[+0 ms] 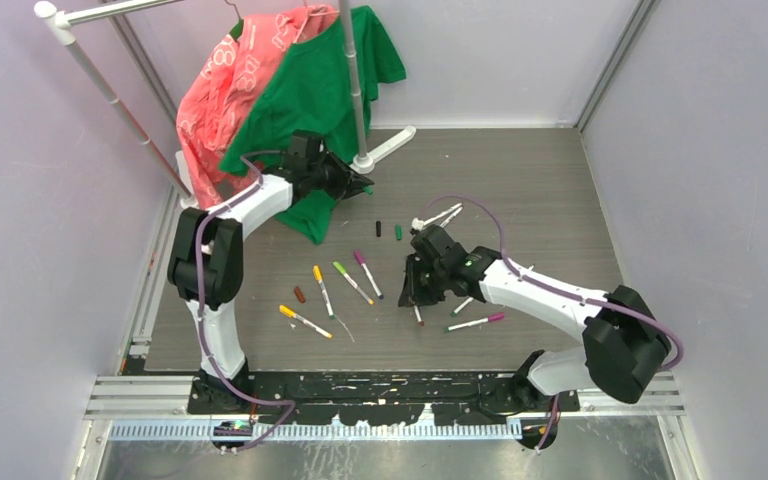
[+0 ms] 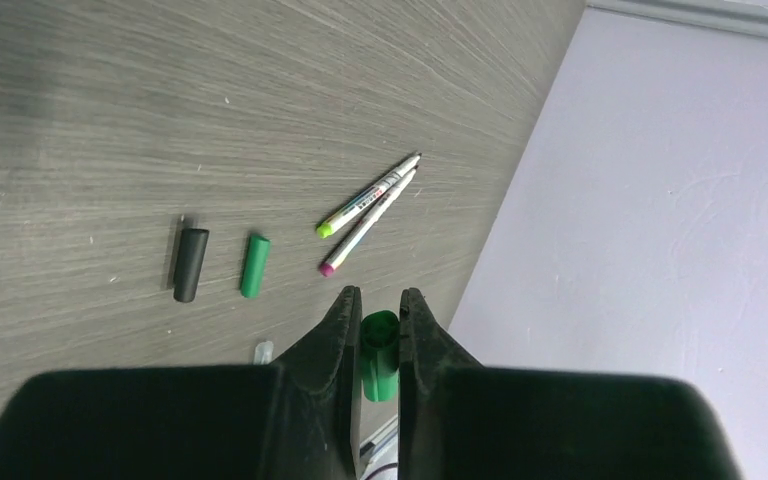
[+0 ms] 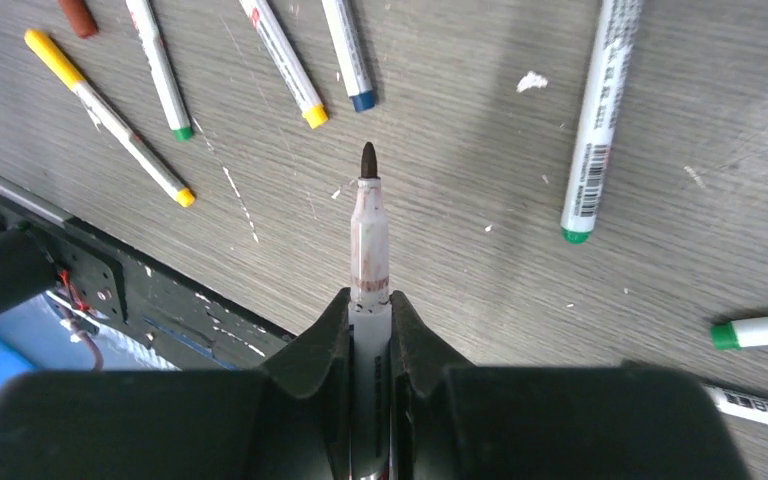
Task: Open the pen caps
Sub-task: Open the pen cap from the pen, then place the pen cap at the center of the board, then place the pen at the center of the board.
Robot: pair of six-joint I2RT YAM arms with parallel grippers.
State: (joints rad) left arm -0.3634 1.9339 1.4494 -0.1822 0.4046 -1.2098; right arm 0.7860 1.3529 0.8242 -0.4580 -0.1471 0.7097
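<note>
Pen caps (image 1: 398,232), stubby plastic, are partly off: a black cap (image 2: 190,264) and a green cap (image 2: 254,265) lie loose near the grey table's (image 1: 540,180) middle, the left gripper (image 2: 378,300) pinches a second green cap (image 2: 380,360), the right gripper (image 3: 370,300) clamps a bared dark-tipped white pen (image 3: 368,220), and four pens (image 1: 352,282) at eight o'clock look still capped.

A green shirt (image 1: 310,90) and a pink shirt (image 1: 220,100) hang from a white rack (image 1: 110,93) on the grey table (image 1: 530,190).

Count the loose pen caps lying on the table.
3. A black cap and a green cap lie side by side in the middle; a brown cap lies nearer the front, on the left. Others may be hidden.
</note>
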